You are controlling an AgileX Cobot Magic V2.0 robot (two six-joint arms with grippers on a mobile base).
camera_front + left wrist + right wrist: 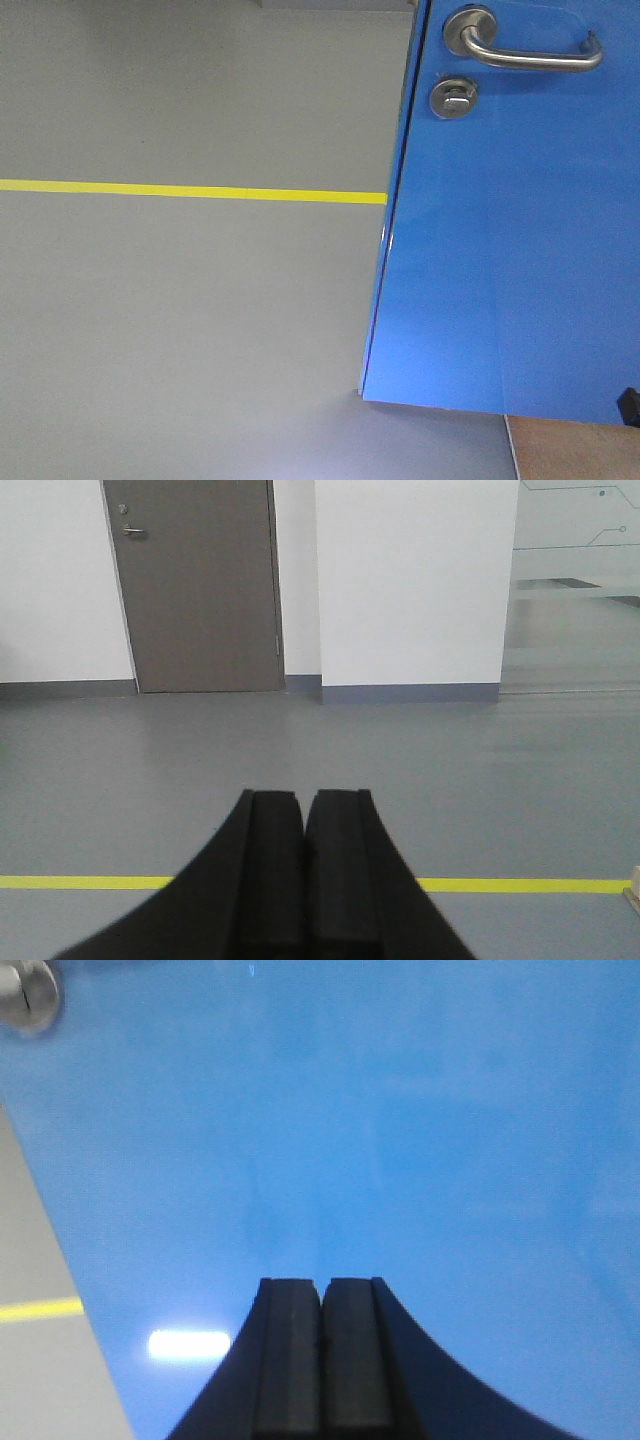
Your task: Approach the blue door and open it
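The blue door (510,250) fills the right side of the front view, its free edge swung out over the grey floor. Its silver lever handle (525,50) is at the top, with the round thumb-turn lock (453,97) just below. In the right wrist view the door (400,1130) fills the frame and the thumb-turn lock (25,995) shows at the top left corner. My right gripper (322,1285) is shut and empty, close to the door face, below and right of the lock. My left gripper (304,798) is shut and empty, pointing over open floor.
A yellow floor line (190,191) runs across the grey floor up to the door's edge. In the left wrist view a grey-brown door (195,585) and a white wall block (415,580) stand far ahead. Tan flooring (575,450) shows under the blue door.
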